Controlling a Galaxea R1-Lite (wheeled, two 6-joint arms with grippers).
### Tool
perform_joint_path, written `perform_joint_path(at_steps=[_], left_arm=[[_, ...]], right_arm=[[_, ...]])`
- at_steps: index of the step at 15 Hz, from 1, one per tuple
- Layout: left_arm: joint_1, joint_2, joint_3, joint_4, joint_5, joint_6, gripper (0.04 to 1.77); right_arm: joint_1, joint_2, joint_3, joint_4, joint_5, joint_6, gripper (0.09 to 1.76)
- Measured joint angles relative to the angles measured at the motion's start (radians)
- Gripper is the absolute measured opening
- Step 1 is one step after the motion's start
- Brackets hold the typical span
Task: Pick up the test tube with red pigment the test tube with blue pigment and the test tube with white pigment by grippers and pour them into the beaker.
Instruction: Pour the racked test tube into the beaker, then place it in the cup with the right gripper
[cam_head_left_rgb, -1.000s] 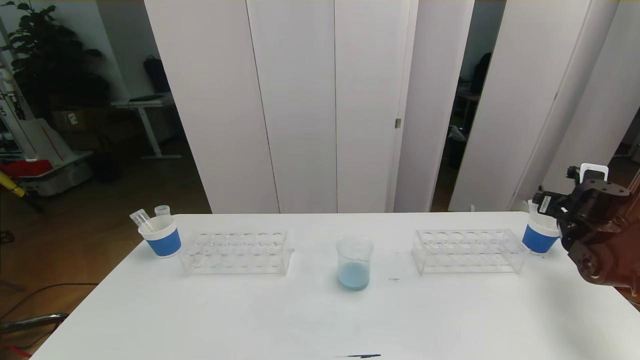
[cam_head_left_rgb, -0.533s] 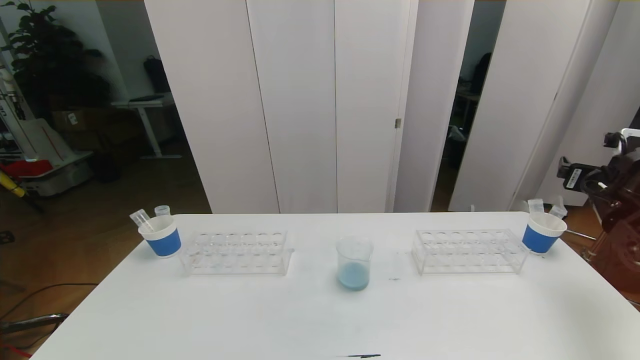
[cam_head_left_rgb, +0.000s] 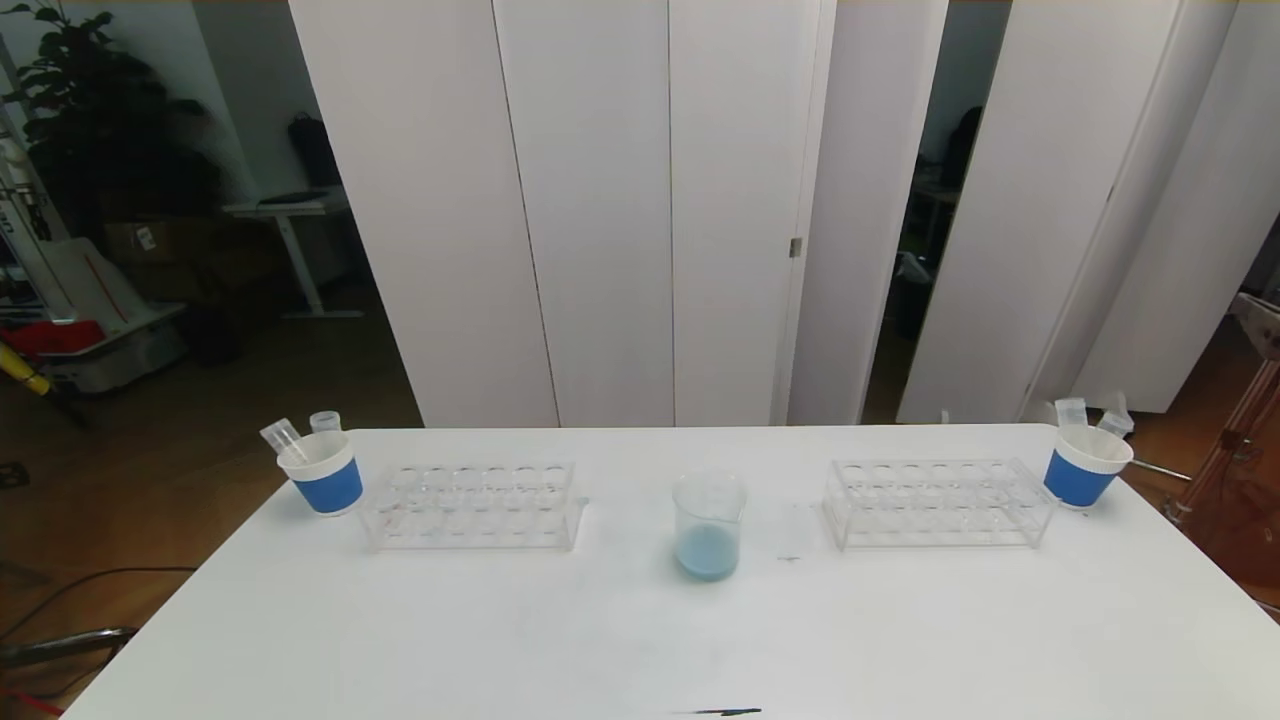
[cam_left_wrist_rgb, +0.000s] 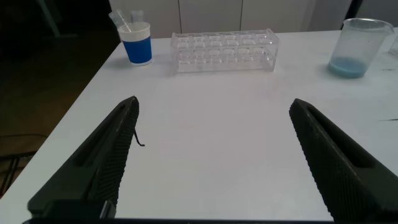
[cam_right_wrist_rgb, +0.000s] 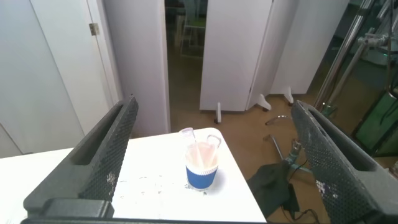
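The clear beaker (cam_head_left_rgb: 709, 525) stands mid-table with pale blue pigment in its bottom; it also shows in the left wrist view (cam_left_wrist_rgb: 357, 43). Clear test tubes (cam_head_left_rgb: 283, 437) stick out of the left blue cup (cam_head_left_rgb: 322, 472), and more tubes (cam_head_left_rgb: 1071, 410) out of the right blue cup (cam_head_left_rgb: 1085, 467). Their tips are hidden in the cups, so I cannot tell the pigment colours. My left gripper (cam_left_wrist_rgb: 214, 106) is open and empty over the near left table. My right gripper (cam_right_wrist_rgb: 214, 106) is open and empty, drawn back well short of the right cup (cam_right_wrist_rgb: 202, 168). Neither gripper shows in the head view.
Two empty clear racks (cam_head_left_rgb: 470, 505) (cam_head_left_rgb: 938, 502) stand either side of the beaker. The right cup sits near the table's far right corner (cam_right_wrist_rgb: 217, 134), with floor beyond. A thin dark mark (cam_head_left_rgb: 715, 712) lies at the front edge.
My right arm has risen and swung right, away from the right cup and out of the head view. Nothing on the table has moved.
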Motion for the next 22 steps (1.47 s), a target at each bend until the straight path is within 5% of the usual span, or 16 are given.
perform_joint_path(at_steps=[5,13,19,22], left_arm=[[0.0,0.0,0.0,0.0,0.0,0.0,1.73],[0.0,0.0,0.0,0.0,0.0,0.0,1.73],[0.0,0.0,0.0,0.0,0.0,0.0,1.73],[0.0,0.0,0.0,0.0,0.0,0.0,1.73]], right_arm=[[-0.009,-0.419,0.156,0.252,0.073,0.008,1.75],[0.225,-1.077,0.31,0.757,0.07,0.008,1.75],[0.283,-1.339,0.566,0.804,0.069,0.01,1.75],[0.285,-1.377,0.606,0.806,0.063,0.011,1.75]])
